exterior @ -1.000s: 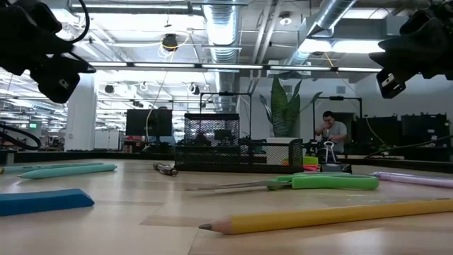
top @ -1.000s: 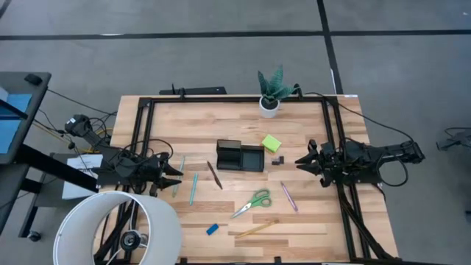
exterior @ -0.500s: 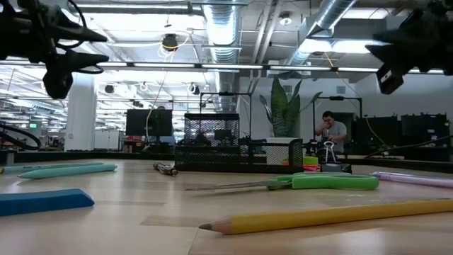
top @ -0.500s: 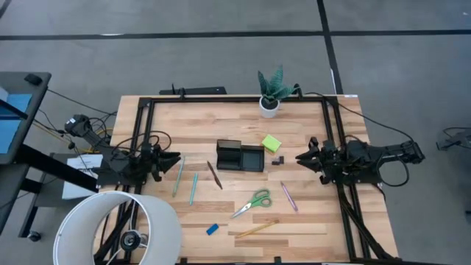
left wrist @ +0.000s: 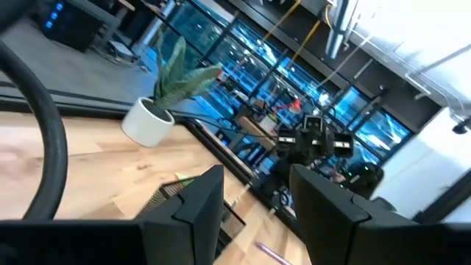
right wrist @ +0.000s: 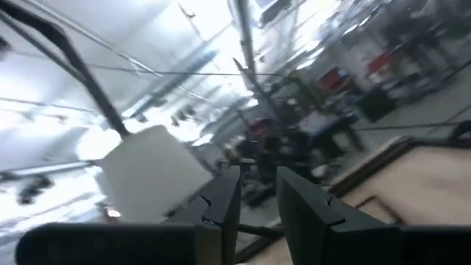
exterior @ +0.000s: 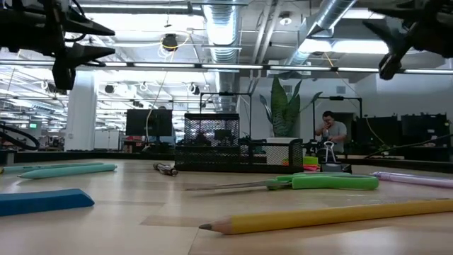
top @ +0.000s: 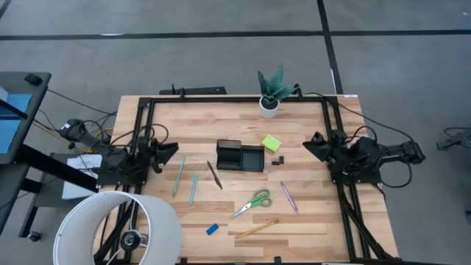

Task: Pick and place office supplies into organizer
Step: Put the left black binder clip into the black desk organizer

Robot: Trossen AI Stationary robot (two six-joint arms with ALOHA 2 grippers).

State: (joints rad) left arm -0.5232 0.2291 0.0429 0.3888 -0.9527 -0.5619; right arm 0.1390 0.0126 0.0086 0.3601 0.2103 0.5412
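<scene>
Overhead, a black organizer [top: 241, 156] sits mid-table; supplies lie loose around it: green pad [top: 271, 143], scissors [top: 253, 202], pencil [top: 256, 228], eraser [top: 212, 229], pens [top: 194, 188]; left gripper [top: 171, 149] hovers at the left edge, jaws apart, empty; right gripper [top: 310, 143] hovers at the right edge, jaws slightly apart, empty.

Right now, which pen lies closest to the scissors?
The pink pen, just right of the scissors; the brown pen and two teal pens lie farther left.
</scene>
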